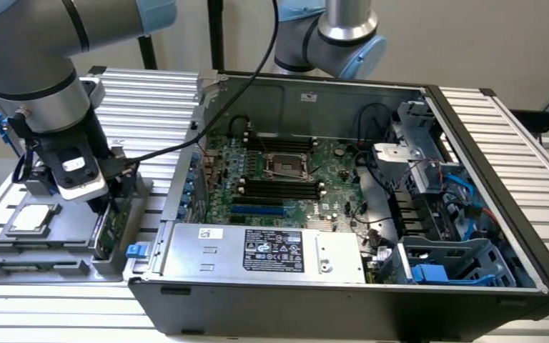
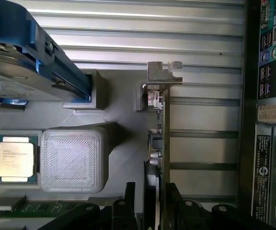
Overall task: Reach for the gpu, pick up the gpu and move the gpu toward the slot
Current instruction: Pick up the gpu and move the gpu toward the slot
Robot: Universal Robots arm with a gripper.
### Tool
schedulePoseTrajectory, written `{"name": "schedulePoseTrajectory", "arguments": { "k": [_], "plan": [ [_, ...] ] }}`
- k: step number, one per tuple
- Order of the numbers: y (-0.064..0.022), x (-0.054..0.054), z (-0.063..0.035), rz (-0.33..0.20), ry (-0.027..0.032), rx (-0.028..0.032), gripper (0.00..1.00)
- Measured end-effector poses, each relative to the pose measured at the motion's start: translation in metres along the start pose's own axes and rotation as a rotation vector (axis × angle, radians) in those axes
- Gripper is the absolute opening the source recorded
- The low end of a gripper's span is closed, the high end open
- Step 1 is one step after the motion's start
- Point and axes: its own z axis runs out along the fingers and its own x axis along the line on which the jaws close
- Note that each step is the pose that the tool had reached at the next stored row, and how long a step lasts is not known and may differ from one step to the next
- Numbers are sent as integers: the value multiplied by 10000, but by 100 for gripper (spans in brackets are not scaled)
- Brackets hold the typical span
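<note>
An open computer case (image 1: 351,318) stands on a ribbed metal table (image 1: 517,136), showing its motherboard (image 1: 279,168) and power supply (image 1: 208,250). Beside it, a grey holder (image 2: 121,122) carries a square silver chip (image 2: 15,158) and a blue-framed hard drive (image 2: 22,72).

Arm (image 1: 41,86) angled down, end effector (image 2: 150,201) fingers parted.

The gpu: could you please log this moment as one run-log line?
stage: reach | gripper: over gpu's edge | gpu: on edge in grey holder, unlifted | computer case: open
</note>
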Motion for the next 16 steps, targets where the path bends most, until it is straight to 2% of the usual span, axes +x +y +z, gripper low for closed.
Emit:
{"name": "schedulePoseTrajectory", "arguments": {
  "k": [6, 7, 9, 10, 16],
  "plan": [
    [0, -6, 2, 0, 0, 4, 39],
    [0, -6, 2, 0, 0, 4, 30],
    [0, -6, 2, 0, 1, 5, 30],
    [0, -6, 2, -1, 1, 4, 26],
    [0, -6, 4, -1, 12, 3, 26]
  ]
}}
